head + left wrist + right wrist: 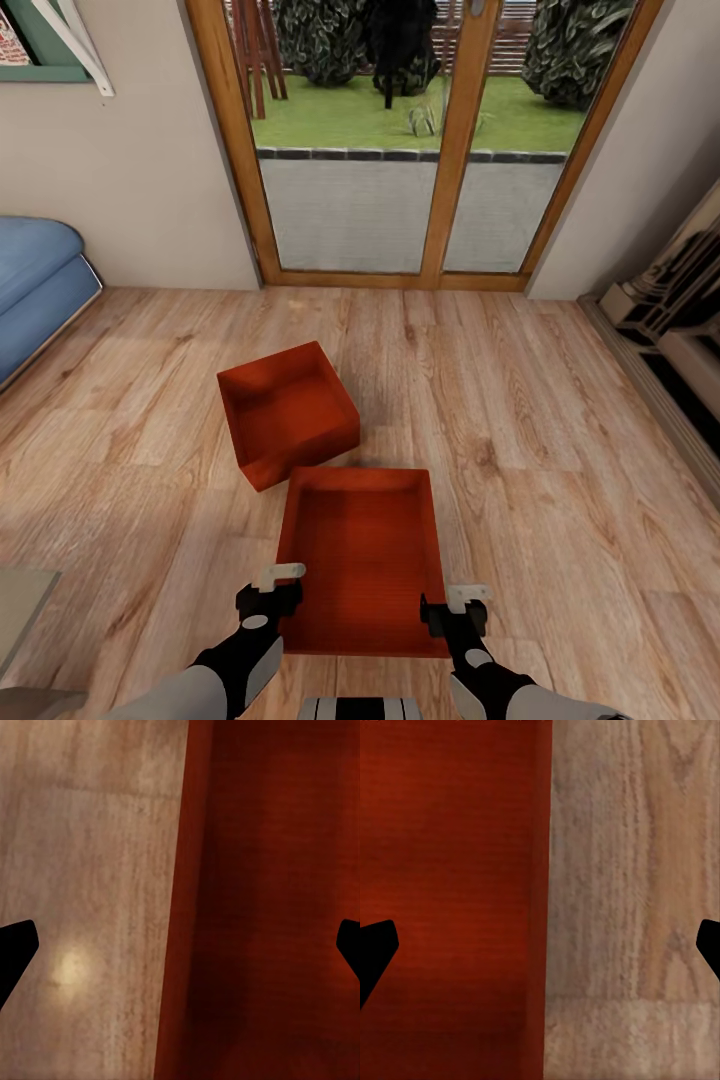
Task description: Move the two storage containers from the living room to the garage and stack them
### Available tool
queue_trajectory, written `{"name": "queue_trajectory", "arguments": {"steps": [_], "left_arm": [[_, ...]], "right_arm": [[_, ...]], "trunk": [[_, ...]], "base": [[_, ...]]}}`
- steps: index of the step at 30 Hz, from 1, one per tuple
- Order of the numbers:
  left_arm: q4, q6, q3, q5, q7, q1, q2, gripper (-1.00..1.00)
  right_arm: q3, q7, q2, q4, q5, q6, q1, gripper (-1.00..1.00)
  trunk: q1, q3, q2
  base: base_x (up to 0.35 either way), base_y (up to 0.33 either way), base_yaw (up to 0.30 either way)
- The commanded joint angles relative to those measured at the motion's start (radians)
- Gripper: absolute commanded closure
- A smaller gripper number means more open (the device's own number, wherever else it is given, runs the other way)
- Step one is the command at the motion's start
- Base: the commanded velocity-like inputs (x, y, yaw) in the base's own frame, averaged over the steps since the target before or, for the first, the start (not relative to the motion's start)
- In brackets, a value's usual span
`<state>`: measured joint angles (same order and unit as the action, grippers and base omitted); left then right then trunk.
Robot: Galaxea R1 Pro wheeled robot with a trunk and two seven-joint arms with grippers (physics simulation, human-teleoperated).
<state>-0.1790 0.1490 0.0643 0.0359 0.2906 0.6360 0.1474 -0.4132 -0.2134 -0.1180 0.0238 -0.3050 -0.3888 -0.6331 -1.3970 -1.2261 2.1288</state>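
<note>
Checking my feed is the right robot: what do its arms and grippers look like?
Both arms have light grey shells with black wrist sections. The left gripper and right gripper are black blocks carrying pale grey finger pieces. In the wrist views the fingertips appear as plain black wedges. No cables or markings visible.

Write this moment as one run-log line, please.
living room | near container: floor | left end effector, right end effector: open, straddling side walls | far container: untouched

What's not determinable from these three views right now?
- Head view: whether the near container sits on the floor or is lifted; no clear contact line shows.
- Left wrist view: left gripper fingers cut off by the side edges, so contact with the wall is unclear.
- Right wrist view: same for the right gripper.
- Head view: sofa cut off at the edge.
</note>
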Motion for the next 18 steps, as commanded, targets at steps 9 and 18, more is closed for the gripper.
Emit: {"name": "queue_trajectory", "arguments": {"steps": [9,18], "left_arm": [[0.006,0.003,0.006,0.004,0.007,0.001,0.001,-1.0],[0.007,0.003,0.006,0.005,0.006,0.001,0.002,-1.0]], "right_arm": [[-0.009,-0.003,-0.002,-0.001,-0.006,-0.005,0.0,-1.0],[-0.009,-0.003,-0.002,-0.001,-0.006,-0.005,0.0,-1.0]], "trunk": [[0.0,-0.001,0.0],[-0.011,-0.01,0.021]], "base": [[0.0,0.0,0.0],[0.0,0.0,0.0]]}}
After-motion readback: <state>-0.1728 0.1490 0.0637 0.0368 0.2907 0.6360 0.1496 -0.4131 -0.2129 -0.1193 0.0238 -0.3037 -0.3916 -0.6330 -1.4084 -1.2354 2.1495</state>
